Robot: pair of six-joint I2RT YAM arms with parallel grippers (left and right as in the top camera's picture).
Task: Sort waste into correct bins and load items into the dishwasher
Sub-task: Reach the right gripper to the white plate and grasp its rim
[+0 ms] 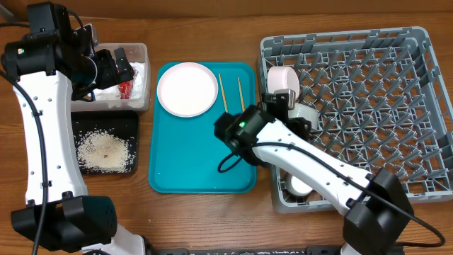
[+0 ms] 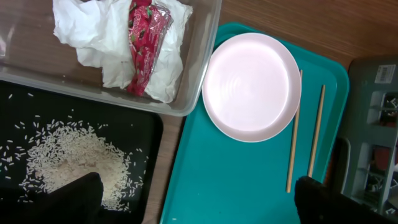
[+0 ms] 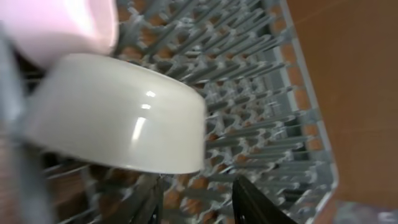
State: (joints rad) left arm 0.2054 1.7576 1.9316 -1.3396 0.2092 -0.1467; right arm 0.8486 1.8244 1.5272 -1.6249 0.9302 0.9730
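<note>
Left end effector (image 2: 199, 196) wide open, empty, over teal tray (image 2: 224, 180). Napkin (image 2: 112, 37) and red scrap (image 2: 146, 37) in clear tub (image 2: 205, 62). Rice (image 2: 68, 162) heaped on black tray (image 2: 18, 99). Plate (image 2: 252, 87) and two chopsticks (image 2: 294, 134) lie on teal tray, chopsticks on the side toward grey rack (image 1: 375, 78). Right end effector (image 3: 199, 202) above rack, jaws partly parted, nothing between them. White bowl (image 3: 118, 112) tilted among the pegs, pink dish (image 3: 56, 25) just beside it
</note>
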